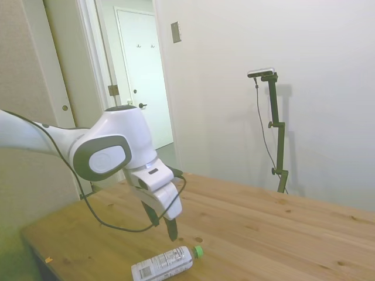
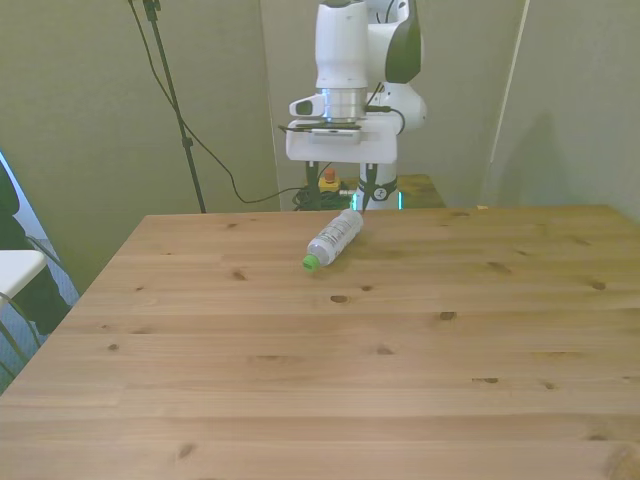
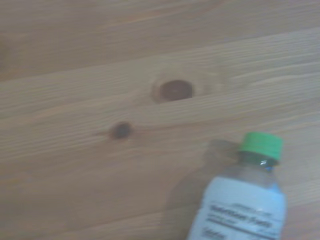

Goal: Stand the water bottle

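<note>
The water bottle (image 1: 164,263) lies on its side on the wooden table (image 1: 263,228), its green cap (image 1: 198,252) toward the table's middle. In the front view the water bottle (image 2: 335,235) rests near the far edge, cap (image 2: 311,262) pointing toward the camera and slightly to the front view's left. My gripper (image 1: 164,225) hangs open a little above it with nothing between its fingers. The front view puts the gripper (image 2: 338,195) over the bottle's base end. The wrist view has the bottle's neck and label (image 3: 245,205) and its cap (image 3: 260,144) on bare wood.
Dark knots (image 3: 175,90) mark the wood beside the cap. The table's near corner (image 1: 35,240) lies close to the bottle in the side view. A red button box (image 2: 326,182) and cables sit behind the far edge. Bare wood (image 2: 380,380) stretches toward the camera.
</note>
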You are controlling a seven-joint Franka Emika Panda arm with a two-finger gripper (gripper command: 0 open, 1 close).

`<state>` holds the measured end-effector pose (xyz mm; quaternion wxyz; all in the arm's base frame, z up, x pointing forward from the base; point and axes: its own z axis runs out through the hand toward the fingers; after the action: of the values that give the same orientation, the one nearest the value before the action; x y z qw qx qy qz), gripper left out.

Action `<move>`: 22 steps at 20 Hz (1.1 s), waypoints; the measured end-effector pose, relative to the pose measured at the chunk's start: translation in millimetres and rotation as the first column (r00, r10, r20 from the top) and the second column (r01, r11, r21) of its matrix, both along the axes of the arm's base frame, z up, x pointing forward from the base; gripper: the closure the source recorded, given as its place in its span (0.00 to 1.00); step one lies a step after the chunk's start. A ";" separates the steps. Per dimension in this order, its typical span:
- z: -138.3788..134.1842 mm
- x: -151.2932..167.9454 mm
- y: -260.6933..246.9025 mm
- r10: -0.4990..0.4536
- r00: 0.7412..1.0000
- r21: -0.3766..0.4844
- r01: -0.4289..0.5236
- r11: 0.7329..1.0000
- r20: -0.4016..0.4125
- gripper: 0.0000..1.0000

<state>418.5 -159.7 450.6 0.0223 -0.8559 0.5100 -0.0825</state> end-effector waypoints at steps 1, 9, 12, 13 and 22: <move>-4.1 2.8 -14.5 -0.023 1.000 0.003 0.023 1.000 -0.004 0.00; -48.6 43.5 -53.1 -0.071 0.997 0.004 0.071 0.997 -0.043 0.00; -64.4 56.3 -52.0 -0.062 0.996 0.006 0.063 0.998 -0.065 0.00; -69.2 59.8 -51.7 -0.060 0.996 0.006 0.061 0.998 -0.070 0.00; -88.4 69.7 -47.2 -0.048 0.994 0.011 0.050 0.999 -0.096 1.00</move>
<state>488.2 -206.9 362.2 0.0014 -0.8460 0.5318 -0.0384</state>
